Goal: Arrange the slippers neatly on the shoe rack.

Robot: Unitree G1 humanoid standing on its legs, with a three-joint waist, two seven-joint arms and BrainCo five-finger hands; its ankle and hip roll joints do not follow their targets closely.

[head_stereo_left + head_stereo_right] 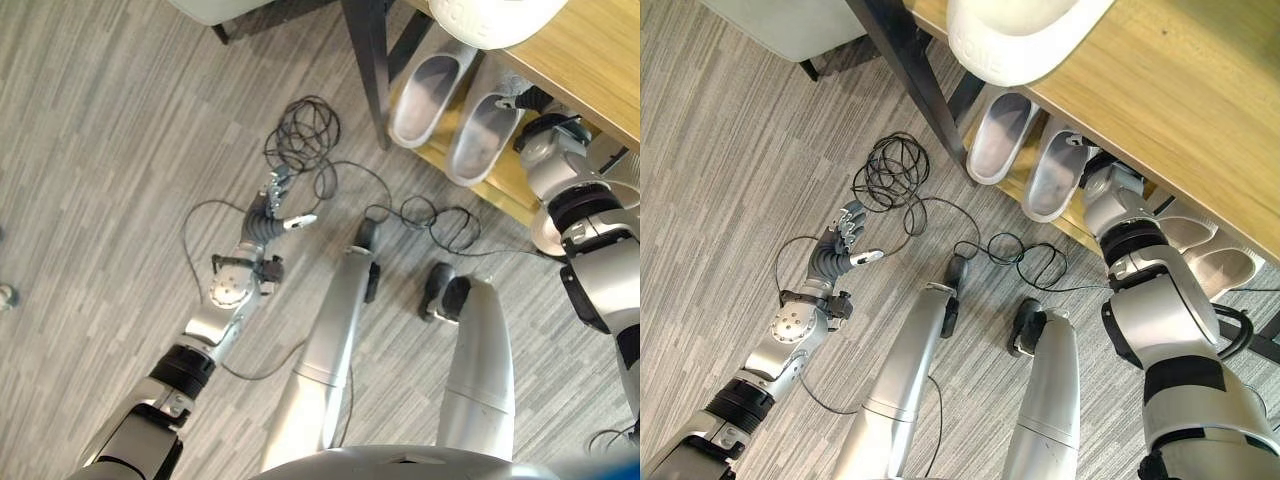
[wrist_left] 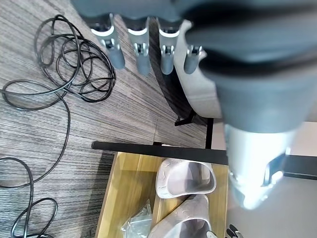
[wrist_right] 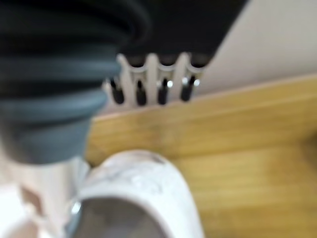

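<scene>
Two pale grey slippers (image 1: 430, 88) (image 1: 485, 135) lie side by side on the lower shelf of the wooden shoe rack (image 1: 590, 60), which has black legs. A white slipper (image 1: 1020, 35) rests on the top board. My right hand (image 1: 528, 100) reaches in under the top board, at the end of the right-hand slipper. In the right wrist view its fingers (image 3: 151, 89) are straight over the wooden shelf, with that slipper (image 3: 143, 188) just below the palm. My left hand (image 1: 270, 215) hangs open over the floor, left of the rack, holding nothing.
Two more pale slippers (image 1: 1205, 240) lie on the lower shelf further right. A crumpled clear plastic bag (image 2: 136, 225) sits on the shelf by the pair. A light grey seat on dark legs (image 1: 790, 25) stands on the floor beyond the left hand.
</scene>
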